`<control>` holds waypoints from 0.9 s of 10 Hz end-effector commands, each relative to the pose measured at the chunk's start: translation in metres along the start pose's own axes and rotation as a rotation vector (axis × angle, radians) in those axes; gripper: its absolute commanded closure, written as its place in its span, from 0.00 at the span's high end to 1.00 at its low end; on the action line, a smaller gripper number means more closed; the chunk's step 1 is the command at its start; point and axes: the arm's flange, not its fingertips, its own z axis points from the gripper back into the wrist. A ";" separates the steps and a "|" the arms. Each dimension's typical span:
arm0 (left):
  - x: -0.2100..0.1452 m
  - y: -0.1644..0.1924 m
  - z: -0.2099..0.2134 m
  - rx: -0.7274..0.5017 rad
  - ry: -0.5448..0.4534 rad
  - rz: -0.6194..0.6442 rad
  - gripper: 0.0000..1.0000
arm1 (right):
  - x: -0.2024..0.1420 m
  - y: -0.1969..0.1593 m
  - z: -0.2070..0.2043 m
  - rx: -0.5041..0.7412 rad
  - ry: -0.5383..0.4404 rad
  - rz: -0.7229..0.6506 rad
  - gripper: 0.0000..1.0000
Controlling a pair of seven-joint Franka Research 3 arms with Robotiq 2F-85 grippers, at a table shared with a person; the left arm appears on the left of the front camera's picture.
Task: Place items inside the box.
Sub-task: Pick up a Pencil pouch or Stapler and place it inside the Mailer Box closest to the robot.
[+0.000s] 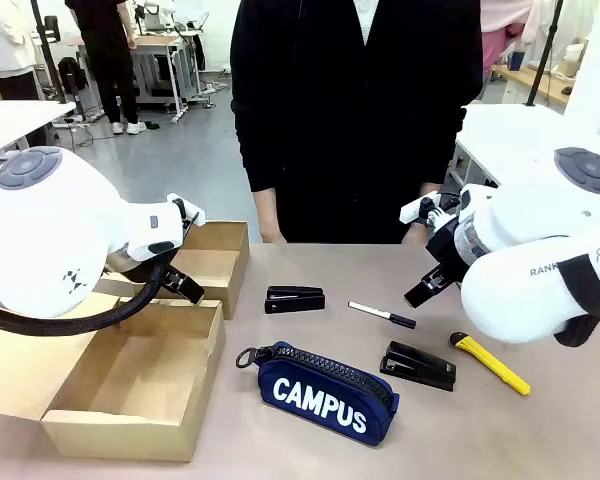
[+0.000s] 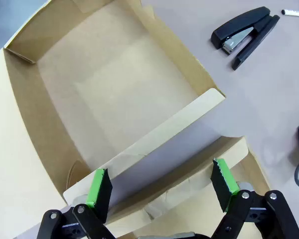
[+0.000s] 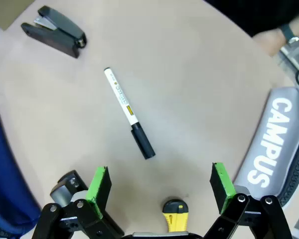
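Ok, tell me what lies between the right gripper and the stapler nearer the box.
The white-and-black marker lies on the table between the open right gripper and that stapler, touching neither; the right wrist view shows it.

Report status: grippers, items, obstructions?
Left gripper open over the box. Right gripper open above the marker. Knife, navy case on the table. Nothing blocks the marker.

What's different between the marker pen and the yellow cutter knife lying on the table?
The marker is white with a black cap; the utility knife is yellow with a black end. The marker is slimmer than the utility knife. The marker lies closer to the person than the utility knife, which is farther right. Both lie flat on the table, untouched.
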 end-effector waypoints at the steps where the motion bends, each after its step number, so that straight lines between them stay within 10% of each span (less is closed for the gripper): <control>1: 0.000 0.000 0.000 0.000 0.000 0.000 1.00 | 0.000 0.000 0.000 0.000 0.000 0.000 1.00; 9: 0.000 0.000 0.000 0.000 0.000 0.000 1.00 | 0.000 0.000 0.000 0.000 0.000 0.000 1.00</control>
